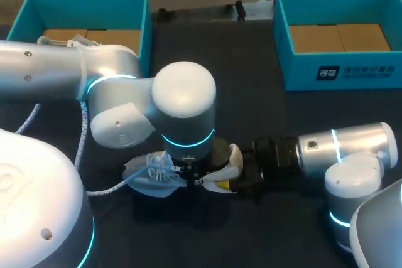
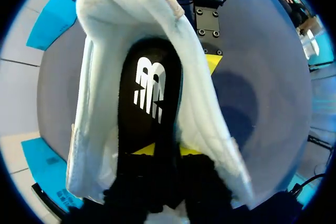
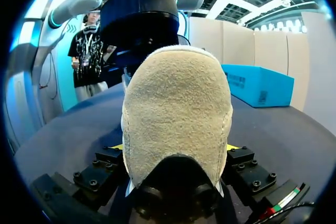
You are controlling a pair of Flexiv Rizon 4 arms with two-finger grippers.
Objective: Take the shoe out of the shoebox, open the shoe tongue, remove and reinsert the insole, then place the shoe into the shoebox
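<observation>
1. Head view takes in the dark bench (image 1: 251,92), though the two arms cover a good part of its near half.
2. The left arm (image 1: 182,101) comes in from the left, and its wrist stands right over the middle of the shoe, hiding that stretch. The right arm (image 1: 352,149) lies low from the right, pointing at the heel.
3. At the far edge sit two teal boxes. The left shoebox (image 1: 135,10) is partly behind the left arm, and the right shoebox (image 1: 339,70) is cut off at its right side. Both show a cardboard floor, and the shoe is in neither.
4. The shoe (image 1: 147,180) is between the arms, well apart from both boxes, with its toe toward the left arm's side. I can't make out whether its sole touches the bench. It has a white upper, a pale beige suede heel and loose white laces (image 1: 160,171).
5. The insole (image 2: 152,93), black with a white logo, lies in the wide-open mouth. Its near end vanishes into the dark under the left wrist.
6. The right end effector (image 1: 242,174) is clamped on the heel, one finger on each flank.
7. The left end effector (image 1: 191,181) is at the shoe's opening, over the insole. I cannot tell whether it grips anything.
</observation>
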